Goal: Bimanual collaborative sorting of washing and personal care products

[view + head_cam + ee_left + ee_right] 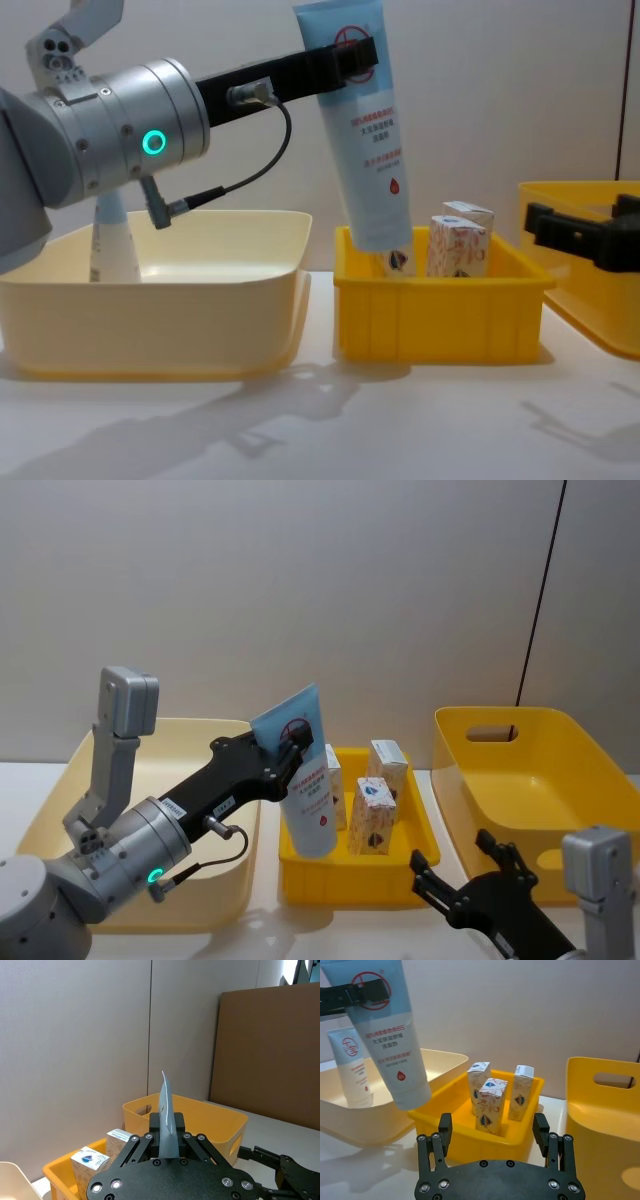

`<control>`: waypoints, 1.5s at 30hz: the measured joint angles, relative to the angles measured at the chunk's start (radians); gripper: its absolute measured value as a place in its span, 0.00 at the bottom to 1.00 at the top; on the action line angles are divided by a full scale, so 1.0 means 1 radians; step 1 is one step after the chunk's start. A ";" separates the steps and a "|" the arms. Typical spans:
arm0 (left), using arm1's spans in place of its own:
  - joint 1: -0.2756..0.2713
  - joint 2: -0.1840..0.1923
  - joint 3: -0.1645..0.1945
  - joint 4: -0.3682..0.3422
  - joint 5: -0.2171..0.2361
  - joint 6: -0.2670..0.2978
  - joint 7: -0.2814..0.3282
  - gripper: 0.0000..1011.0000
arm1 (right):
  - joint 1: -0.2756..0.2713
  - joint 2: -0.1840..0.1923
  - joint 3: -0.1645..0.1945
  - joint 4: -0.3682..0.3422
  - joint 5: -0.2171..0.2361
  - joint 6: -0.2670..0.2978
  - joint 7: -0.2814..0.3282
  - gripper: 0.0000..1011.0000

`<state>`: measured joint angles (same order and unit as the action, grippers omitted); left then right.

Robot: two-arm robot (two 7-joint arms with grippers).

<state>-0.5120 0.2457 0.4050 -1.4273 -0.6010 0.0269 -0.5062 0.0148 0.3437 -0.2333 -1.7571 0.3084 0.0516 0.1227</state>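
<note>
Light-blue tube [305, 780], head view: left gripper [295, 738] clamps its crimped end, cap hanging over yellow tray [345, 885], probably bound for cream bin [190, 745] | left wrist: tube edge-on between closed jaws | right wrist: right gripper [492, 1125] spread, moving, facing cartons [490, 1102]; tube bears red ring logo, red characters unreadable | chest: second tube [110, 240] upright in cream bin
</note>
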 joint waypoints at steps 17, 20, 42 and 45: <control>-0.001 -0.001 0.002 0.002 -0.006 -0.003 -0.002 0.16 | 0.147 0.008 -0.068 0.075 0.056 0.083 0.174 0.99; -0.002 -0.001 0.002 0.003 -0.007 -0.003 -0.003 0.16 | 0.181 0.006 -0.083 0.096 0.065 0.094 0.205 0.99; -0.002 -0.002 0.002 0.003 -0.008 -0.004 -0.003 0.16 | 0.379 -0.032 -0.186 0.237 0.053 0.108 0.291 0.99; -0.002 -0.002 0.002 0.003 -0.008 -0.004 -0.003 0.16 | 0.393 -0.034 -0.197 0.248 0.047 0.108 0.296 0.99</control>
<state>-0.5139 0.2439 0.4066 -1.4246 -0.6091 0.0230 -0.5091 0.4074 0.3099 -0.4303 -1.5094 0.3559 0.1593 0.4187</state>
